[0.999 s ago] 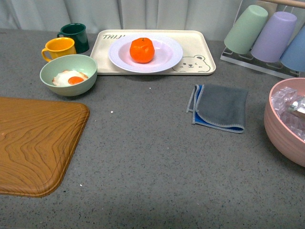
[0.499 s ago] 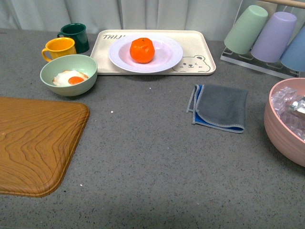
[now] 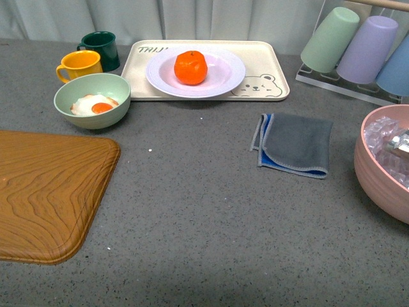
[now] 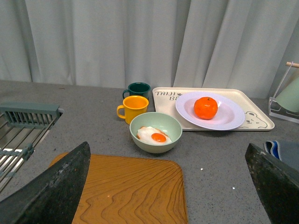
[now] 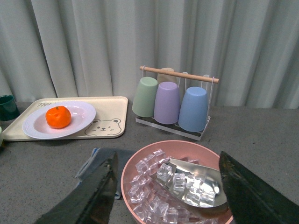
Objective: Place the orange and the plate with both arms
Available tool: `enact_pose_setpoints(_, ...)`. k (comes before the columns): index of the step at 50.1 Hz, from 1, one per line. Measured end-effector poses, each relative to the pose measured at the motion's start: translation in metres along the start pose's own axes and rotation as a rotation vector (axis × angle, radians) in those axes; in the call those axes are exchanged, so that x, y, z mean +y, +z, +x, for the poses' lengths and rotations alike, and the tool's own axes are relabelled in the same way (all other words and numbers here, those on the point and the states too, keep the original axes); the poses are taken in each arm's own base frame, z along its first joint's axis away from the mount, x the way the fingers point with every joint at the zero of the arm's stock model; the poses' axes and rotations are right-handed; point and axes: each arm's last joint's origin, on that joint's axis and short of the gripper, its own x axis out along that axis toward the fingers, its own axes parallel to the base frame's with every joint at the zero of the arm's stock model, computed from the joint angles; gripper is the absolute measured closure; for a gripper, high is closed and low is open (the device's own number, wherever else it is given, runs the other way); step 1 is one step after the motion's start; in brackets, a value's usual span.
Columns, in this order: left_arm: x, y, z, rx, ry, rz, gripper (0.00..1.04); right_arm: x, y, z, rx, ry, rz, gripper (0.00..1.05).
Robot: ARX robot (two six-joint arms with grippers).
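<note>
The orange [image 3: 190, 67] sits in the plate [image 3: 223, 75] on the far tray [image 3: 271, 64]; the left pincer gapes wide, the right is about half open, both empty.

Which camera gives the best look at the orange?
The front view: the orange sits large and unblocked on the white plate. Both wrist views also show it on the plate, about as large.

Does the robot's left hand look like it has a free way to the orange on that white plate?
Probably yes. The left hand is open and empty, and the orange sits uncovered on top of the plate. The green bowl and mugs stand off to one side, not on top.
</note>
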Motion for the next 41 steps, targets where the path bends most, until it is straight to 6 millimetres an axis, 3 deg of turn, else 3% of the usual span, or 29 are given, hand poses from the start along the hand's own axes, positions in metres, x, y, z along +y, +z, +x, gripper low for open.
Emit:
enact_pose_setpoints(12,0.0000,0.0000,0.0000,0.000,0.000,0.000,0.07,0.0000,0.0000,0.0000,0.000,0.000,0.001,0.07)
enact_pose_setpoints(41,0.0000,0.0000,0.0000,0.000,0.000,0.000,0.07,0.0000,0.0000,0.0000,0.000,0.000,0.000,0.09)
